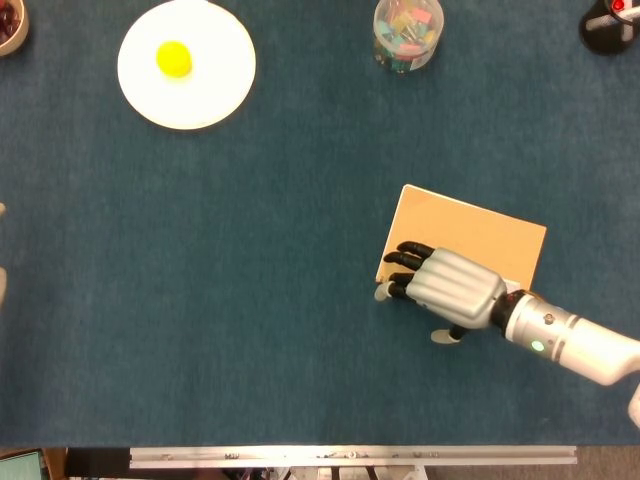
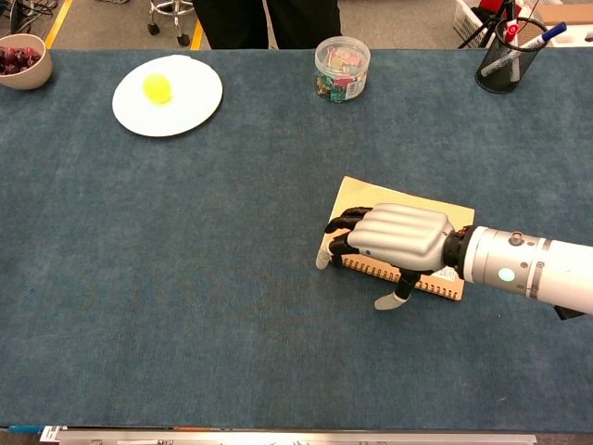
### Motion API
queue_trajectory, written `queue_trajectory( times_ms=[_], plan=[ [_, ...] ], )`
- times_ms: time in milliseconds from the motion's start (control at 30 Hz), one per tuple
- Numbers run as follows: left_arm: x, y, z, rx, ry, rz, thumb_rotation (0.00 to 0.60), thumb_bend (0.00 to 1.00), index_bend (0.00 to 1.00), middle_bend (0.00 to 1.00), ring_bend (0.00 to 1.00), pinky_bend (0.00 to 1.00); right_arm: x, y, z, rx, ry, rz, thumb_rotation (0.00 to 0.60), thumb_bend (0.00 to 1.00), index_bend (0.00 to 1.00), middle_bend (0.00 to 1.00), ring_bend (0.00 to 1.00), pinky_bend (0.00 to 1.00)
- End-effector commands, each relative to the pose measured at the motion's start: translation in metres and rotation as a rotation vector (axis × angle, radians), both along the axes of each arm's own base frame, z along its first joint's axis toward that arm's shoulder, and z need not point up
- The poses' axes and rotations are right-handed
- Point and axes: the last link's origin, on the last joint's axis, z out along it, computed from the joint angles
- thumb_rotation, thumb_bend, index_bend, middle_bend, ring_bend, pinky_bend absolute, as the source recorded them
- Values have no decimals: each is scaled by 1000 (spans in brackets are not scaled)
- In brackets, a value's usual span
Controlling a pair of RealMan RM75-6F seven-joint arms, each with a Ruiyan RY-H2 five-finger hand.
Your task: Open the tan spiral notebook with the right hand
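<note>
The tan spiral notebook (image 1: 470, 235) (image 2: 408, 197) lies closed and flat on the blue cloth at centre right, its wire spine along the near edge. My right hand (image 1: 447, 288) (image 2: 394, 237) lies palm down over the notebook's near-left part. Its dark fingers (image 1: 403, 270) bend down at the notebook's left edge beside the spine corner. The thumb (image 2: 391, 299) sticks out over the cloth, apart from the cover. Nothing is pinched. Of my left hand (image 1: 2, 283), only slivers of two fingertips show at the left border of the head view, well apart.
A white plate (image 1: 215, 90) (image 2: 190, 111) with a yellow ball (image 1: 173, 58) sits far left. A clear jar of coloured clips (image 1: 408, 32) (image 2: 342, 67) stands at the back centre. A black mesh pen cup (image 2: 510, 54) is back right, a bowl (image 2: 23, 61) back left.
</note>
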Motion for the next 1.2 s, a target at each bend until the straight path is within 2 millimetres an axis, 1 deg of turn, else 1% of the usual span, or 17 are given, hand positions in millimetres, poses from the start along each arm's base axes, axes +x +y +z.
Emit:
queue_trajectory(
  times_ms=[33, 400, 633, 833, 1000, 1100, 1200],
  plan=[
    [0, 0, 0, 0, 0, 1, 600, 398, 202, 137, 142, 181, 0, -2, -2, -2, 6, 0, 600, 118, 278, 377, 113, 119],
    [-4, -1, 0, 3, -1, 11, 600, 398, 202, 137, 142, 180, -1, -14, -7, -39, 21, -25, 600, 118, 278, 377, 113, 119],
    [-5, -1, 0, 3, -3, 14, 600, 397, 202, 137, 142, 181, -6, -24, 1, -96, 29, -40, 600, 118, 277, 377, 113, 119],
    [-7, 0, 2, 7, -4, 16, 600, 398, 202, 137, 142, 181, -17, -33, 21, -169, 50, -67, 600, 118, 277, 377, 113, 119],
    [-7, -1, 2, 11, -5, 16, 600, 398, 202, 138, 142, 181, -21, -36, 43, -215, 42, -60, 600, 116, 277, 375, 113, 119],
    [-7, -1, 3, 13, -6, 17, 600, 398, 202, 137, 142, 181, -32, -36, 59, -255, 67, -46, 600, 113, 277, 358, 113, 119],
    [-6, -2, 2, 13, -6, 16, 600, 398, 202, 137, 142, 181, -45, -30, 68, -264, 84, -43, 600, 66, 277, 318, 113, 119]
  ],
)
